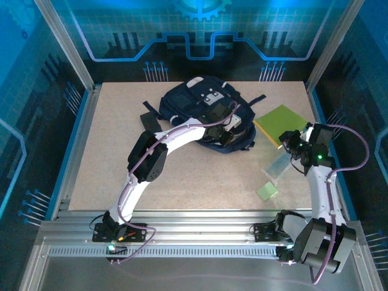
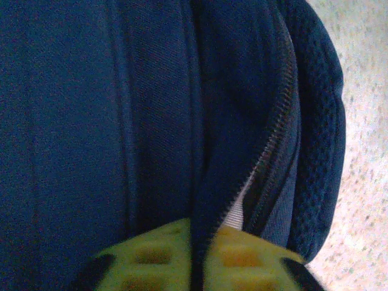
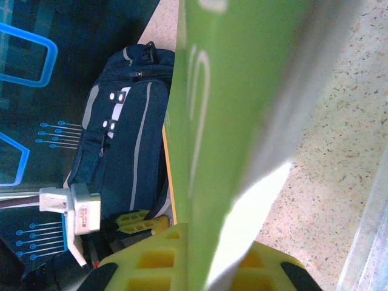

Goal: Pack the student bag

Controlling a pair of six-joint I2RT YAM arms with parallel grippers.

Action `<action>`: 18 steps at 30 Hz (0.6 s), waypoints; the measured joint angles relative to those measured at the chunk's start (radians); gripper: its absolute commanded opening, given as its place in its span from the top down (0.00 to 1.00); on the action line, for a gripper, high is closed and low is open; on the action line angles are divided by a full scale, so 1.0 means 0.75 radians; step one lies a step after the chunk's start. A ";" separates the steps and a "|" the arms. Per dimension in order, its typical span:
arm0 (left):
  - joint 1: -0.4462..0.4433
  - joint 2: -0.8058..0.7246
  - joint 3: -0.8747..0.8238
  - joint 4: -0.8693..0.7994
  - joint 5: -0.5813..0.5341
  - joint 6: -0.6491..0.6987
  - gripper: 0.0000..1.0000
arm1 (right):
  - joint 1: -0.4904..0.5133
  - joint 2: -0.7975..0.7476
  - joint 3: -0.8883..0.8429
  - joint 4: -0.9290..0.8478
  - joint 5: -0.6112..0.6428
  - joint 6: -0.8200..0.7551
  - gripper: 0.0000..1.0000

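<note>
Student bag (image 1: 197,109) lies on bench (image 1: 121,176), directly under my left tool (image 2: 197,257). Left tool clenched on fabric lip beside zipper (image 2: 276,139). I judge that a good hold: bag is soft and floppy, will sag. Right tool (image 3: 194,264) grasping green notebook (image 3: 230,91), probably by its edge.

The left arm arcs from its base at 7 o'clock toward the worktop's centre with its elbow raised. Its gripper (image 1: 221,131) is pinched tight on a fold of the dark navy fabric student bag (image 1: 185,100). The right arm rises from 5 o'clock, wrist bent toward 9 o'clock, its gripper (image 1: 293,140) clamped on a flat lime-green book (image 1: 279,120).
</note>
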 measured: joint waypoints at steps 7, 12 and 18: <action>0.007 -0.004 0.028 -0.033 0.033 -0.017 1.00 | 0.000 -0.031 0.000 -0.015 0.002 -0.001 1.00; 0.049 -0.054 0.072 -0.058 0.110 -0.085 1.00 | -0.007 -0.070 0.004 -0.044 0.030 -0.011 1.00; 0.191 -0.158 0.161 -0.038 0.249 -0.256 1.00 | -0.011 -0.085 0.006 -0.050 0.026 -0.007 1.00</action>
